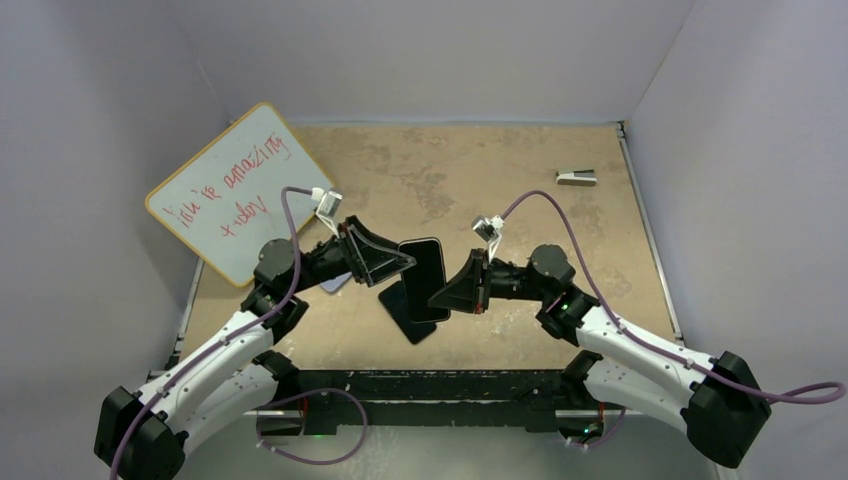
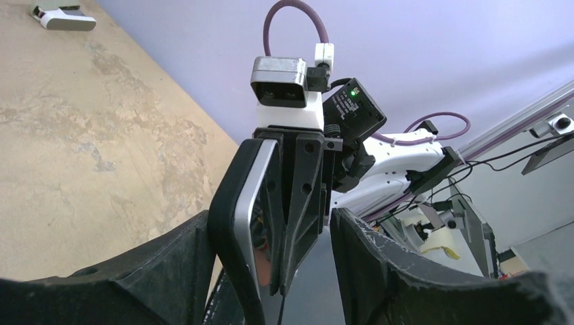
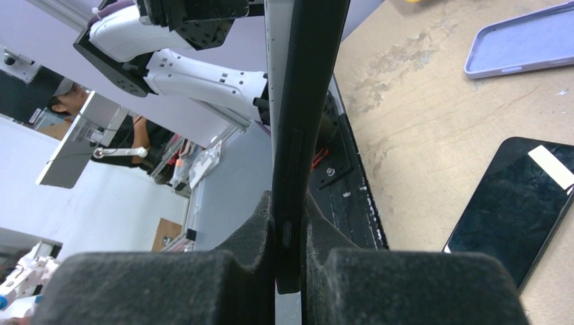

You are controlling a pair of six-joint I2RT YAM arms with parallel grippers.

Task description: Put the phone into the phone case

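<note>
Above table (image 1: 520, 170), phone (image 3: 310, 88) in R gripper (image 3: 290, 267)

Left of the glossy black rectangular phone (image 1: 428, 272), the left arm (image 1: 300, 262) hides most of the thin pale lavender phone case (image 1: 337, 285). The phone partly covers a black flat slab (image 1: 408, 318) below it.
</note>
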